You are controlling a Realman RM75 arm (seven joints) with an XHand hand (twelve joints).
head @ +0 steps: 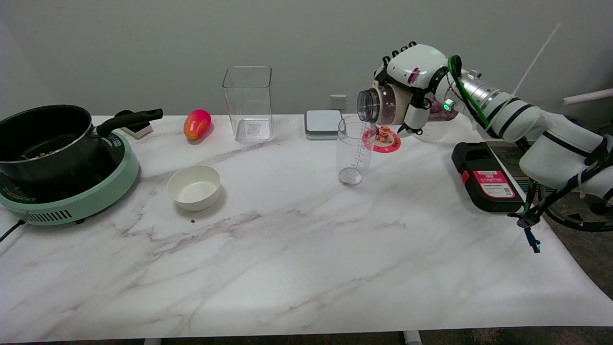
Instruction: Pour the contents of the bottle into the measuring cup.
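Observation:
My right hand (413,76) grips a clear plastic bottle (383,105) and holds it tipped on its side in the air. The bottle's open mouth points left, just above the right rim of the clear measuring cup (354,151). The cup stands upright on the marble table (287,249), right of centre, with printed marks down its side. Its bottom looks slightly dark; I cannot tell whether anything is in it. The hand covers the rear half of the bottle.
A white bowl (194,187) sits left of centre. A black pot (45,139) rests on a green cooker (72,196) at the far left. Behind stand a tall clear container (248,103), a red-orange mango (197,123), a grey scale (323,123), a red coaster (385,140). A black device (486,177) lies right.

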